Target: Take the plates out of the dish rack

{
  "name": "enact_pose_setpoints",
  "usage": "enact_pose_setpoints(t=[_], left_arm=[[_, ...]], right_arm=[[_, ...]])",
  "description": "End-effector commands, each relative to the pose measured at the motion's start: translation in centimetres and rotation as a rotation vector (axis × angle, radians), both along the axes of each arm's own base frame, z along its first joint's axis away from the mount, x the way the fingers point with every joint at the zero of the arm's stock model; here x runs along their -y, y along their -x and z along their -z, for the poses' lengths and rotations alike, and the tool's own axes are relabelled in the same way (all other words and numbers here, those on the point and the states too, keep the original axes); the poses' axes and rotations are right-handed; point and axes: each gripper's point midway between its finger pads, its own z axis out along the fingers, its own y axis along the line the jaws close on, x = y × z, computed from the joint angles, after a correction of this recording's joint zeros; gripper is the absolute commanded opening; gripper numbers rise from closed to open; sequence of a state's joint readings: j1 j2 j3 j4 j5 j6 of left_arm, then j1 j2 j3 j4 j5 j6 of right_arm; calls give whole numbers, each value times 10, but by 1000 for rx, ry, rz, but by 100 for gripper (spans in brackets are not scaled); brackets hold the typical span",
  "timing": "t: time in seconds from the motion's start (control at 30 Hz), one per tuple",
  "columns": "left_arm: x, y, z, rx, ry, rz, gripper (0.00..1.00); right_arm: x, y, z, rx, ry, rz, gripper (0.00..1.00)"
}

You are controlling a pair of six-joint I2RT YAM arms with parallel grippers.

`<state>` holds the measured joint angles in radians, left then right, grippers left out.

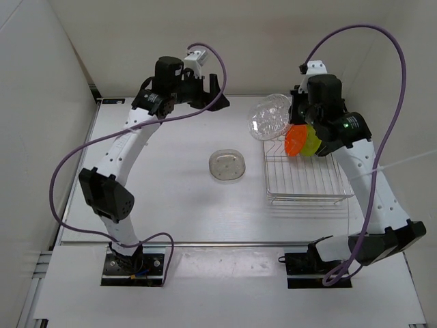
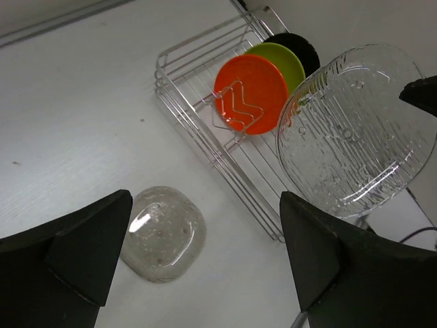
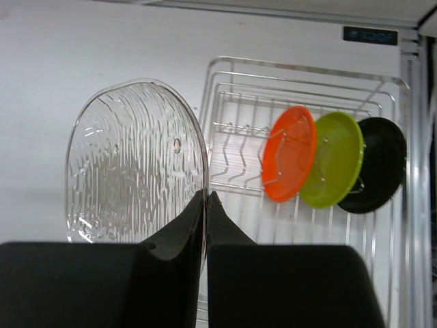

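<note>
My right gripper (image 3: pixel 206 199) is shut on the rim of the clear plate (image 3: pixel 130 164), holding it on edge in the air. In the top view this clear plate (image 1: pixel 270 117) hangs just beyond the far left corner of the dish rack (image 1: pixel 304 179), with the right gripper (image 1: pixel 293 117) at its right edge. The orange plate (image 3: pixel 290 154), lime green plate (image 3: pixel 334 160) and black plate (image 3: pixel 375 164) stand upright in the rack (image 3: pixel 232 75). My left gripper (image 2: pixel 205 253) is open and holds nothing, high at the far left of centre (image 1: pixel 208 92).
A small clear rounded dish (image 1: pixel 227 165) lies flat on the table left of the rack, and shows below the left gripper (image 2: pixel 164 232). White walls close in the table's left and far sides. Purple cables loop over both arms.
</note>
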<state>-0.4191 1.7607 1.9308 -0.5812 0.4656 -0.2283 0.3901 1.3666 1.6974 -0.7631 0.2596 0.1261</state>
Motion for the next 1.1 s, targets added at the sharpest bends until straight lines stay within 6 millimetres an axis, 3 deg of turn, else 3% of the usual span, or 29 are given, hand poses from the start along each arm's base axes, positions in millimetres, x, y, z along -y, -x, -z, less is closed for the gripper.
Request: enact_pose_setpoints(t=[0.0,0.2,0.4,0.43,0.57,0.7,0.8,1.07], left_arm=[[22,12,-6,-59,79,111,100],[41,9,7,-139,122,162,100],[60,19,-9,-107,144,251,100],[65,22,-5,-120,144,271,100],[68,19,4,-139,140,278,100],[73,22,0,-131,146,297,100],[78,20,11,-149,136,295,100],[84,21,10,-168,152,332,97]], right_arm=[[-19,9,-41,130,-150,-70,0],[-15,1,-32,122,-162,-15,0],[-16,-4,-29,111,-172,9,0],[-15,-7,-26,105,-164,19,0],[-16,-10,-38,125,-172,18,0],[-18,-14,-42,126,-173,18,0],[-19,-16,-44,129,-174,17,0],[-27,-19,-41,125,-175,-16,0]])
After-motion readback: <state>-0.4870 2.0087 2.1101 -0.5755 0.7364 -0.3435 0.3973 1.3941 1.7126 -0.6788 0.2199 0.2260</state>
